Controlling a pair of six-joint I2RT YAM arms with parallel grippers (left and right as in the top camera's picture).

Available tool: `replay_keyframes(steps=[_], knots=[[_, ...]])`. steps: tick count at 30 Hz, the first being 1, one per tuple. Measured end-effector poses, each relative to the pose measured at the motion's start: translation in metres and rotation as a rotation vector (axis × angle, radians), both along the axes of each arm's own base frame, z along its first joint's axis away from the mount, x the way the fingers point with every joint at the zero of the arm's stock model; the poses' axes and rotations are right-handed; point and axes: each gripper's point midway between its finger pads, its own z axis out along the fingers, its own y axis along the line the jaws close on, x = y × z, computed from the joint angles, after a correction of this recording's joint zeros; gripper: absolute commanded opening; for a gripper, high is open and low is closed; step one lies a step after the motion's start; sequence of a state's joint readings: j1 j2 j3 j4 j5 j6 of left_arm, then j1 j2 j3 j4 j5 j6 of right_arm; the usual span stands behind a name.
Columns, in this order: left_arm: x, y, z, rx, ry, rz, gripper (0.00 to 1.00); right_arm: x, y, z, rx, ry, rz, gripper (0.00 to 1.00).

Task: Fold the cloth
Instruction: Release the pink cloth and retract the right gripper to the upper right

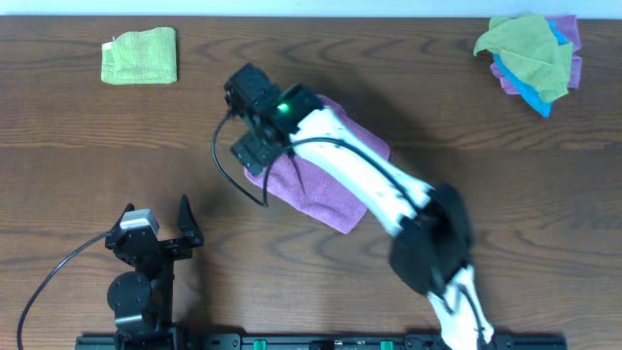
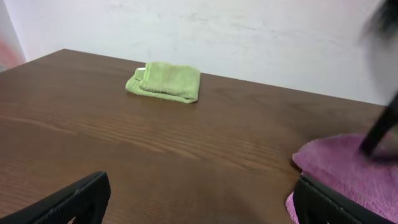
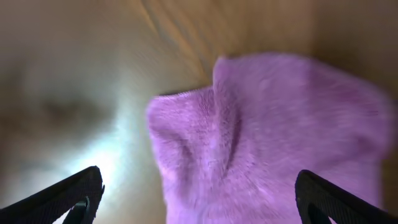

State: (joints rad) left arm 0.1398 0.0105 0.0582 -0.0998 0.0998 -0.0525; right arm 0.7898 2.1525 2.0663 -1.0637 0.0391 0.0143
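Note:
The lilac-purple cloth (image 1: 321,185) lies folded over in the middle of the table, partly hidden under my right arm. In the right wrist view the cloth (image 3: 261,137) fills the space between the fingers, blurred. My right gripper (image 1: 255,148) is open, over the cloth's left edge, with nothing held. My left gripper (image 1: 165,226) is open and empty at the near left, resting over bare table. In the left wrist view the cloth's edge (image 2: 348,168) shows at the right, beside the right finger.
A folded yellow-green cloth (image 1: 141,55) lies at the far left; it also shows in the left wrist view (image 2: 165,81). A heap of green, blue and purple cloths (image 1: 533,53) sits at the far right corner.

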Motion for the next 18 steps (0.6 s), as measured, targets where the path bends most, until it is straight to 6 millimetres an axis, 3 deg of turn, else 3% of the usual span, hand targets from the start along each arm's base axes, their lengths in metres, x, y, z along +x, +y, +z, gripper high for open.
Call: replay_keyframes(steps=[5,11,13,18], knots=[[0.0,0.0,0.0,0.0,0.0,0.0,0.95,-0.015,-0.01,0.064,0.055,-0.089,0.005,0.99],[0.0,0.0,0.0,0.0,0.0,0.0,0.96,-0.015,-0.041,0.099,0.006,-0.182,-0.052,0.99],[0.0,0.0,0.0,0.0,0.0,0.0,0.95,-0.019,-0.058,0.113,-0.013,-0.202,-0.075,0.99],[0.0,0.0,0.0,-0.01,-0.001,-0.001,0.95,-0.04,-0.119,0.169,-0.016,-0.27,-0.151,0.99]])
